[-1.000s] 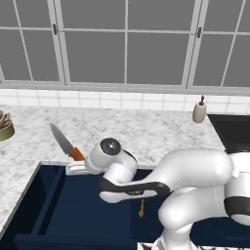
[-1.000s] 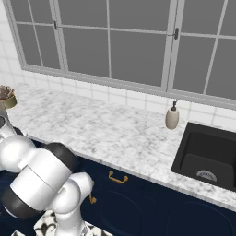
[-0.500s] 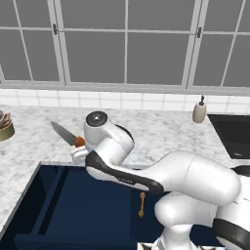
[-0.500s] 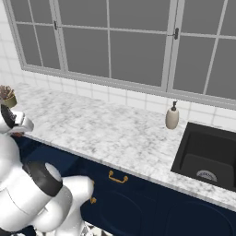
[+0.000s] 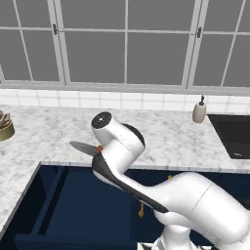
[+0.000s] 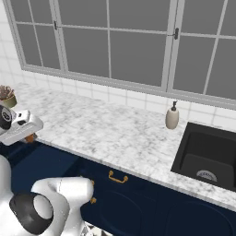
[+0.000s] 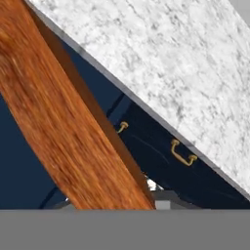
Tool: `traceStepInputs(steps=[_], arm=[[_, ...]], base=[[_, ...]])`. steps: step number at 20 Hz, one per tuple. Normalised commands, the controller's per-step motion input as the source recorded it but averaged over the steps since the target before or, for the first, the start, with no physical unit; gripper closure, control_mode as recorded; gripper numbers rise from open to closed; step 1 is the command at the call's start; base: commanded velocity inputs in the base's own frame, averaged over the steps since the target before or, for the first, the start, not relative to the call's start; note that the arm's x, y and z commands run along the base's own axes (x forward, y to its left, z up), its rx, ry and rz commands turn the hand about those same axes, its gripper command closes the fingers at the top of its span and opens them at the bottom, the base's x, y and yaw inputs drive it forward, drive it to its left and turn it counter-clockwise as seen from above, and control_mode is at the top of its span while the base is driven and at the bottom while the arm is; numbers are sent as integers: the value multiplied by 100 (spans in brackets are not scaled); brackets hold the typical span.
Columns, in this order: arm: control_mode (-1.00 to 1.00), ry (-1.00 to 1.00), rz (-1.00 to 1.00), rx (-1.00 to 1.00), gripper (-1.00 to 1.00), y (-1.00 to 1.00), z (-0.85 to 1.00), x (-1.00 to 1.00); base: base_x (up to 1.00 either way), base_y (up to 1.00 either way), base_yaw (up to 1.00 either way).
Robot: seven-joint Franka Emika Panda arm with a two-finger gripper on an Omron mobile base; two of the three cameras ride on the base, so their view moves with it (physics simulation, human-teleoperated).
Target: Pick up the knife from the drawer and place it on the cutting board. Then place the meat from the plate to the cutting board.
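Here the gripper [image 5: 100, 150] is closed on the knife [image 5: 87, 148], holding it by the orange handle. In the left base view the fingers themselves are hidden behind the white hand, so only a small orange piece of the handle shows at the hand, and the grey blade comes out from it to the left. The blade lies almost level, with its tip pointing to the left and a little away from the robot; the long axis of the knife goes nearly along the front edge of the counter [image 5: 44, 136]. In the hand view the handle [image 7: 58, 117] is very near the camera, a broad orange-brown band that runs from the upper left to the lower middle.

The knife is in the air just above the front edge of the marble counter, over the line where the stone ends and the open drawer [image 5: 58, 210] begins. The drawer is pulled out below it, dark navy, with a raised side wall at the left. Around the blade the counter is bare marble. A small plant pot [image 5: 4, 127] stands well apart at the far left, and a soap bottle [image 5: 199, 110] stands far to the right, near the black sink [image 6: 207, 152].

In the right base view the hand [image 6: 20, 126] is at the left edge, above the counter edge. Below the counter, the navy cabinet fronts carry a brass handle [image 6: 118, 177]. Behind the counter there is a white tiled wall and a wide grey window [image 5: 127, 44].
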Motion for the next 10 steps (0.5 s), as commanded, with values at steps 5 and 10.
traceStepInputs(steps=[5,10], arm=[[-100,-51,34,3,100,-75,-23,-10],[-100,-67,24,16,100,-56,-18,-2]], base=[[0,0,0],[0,0,0]])
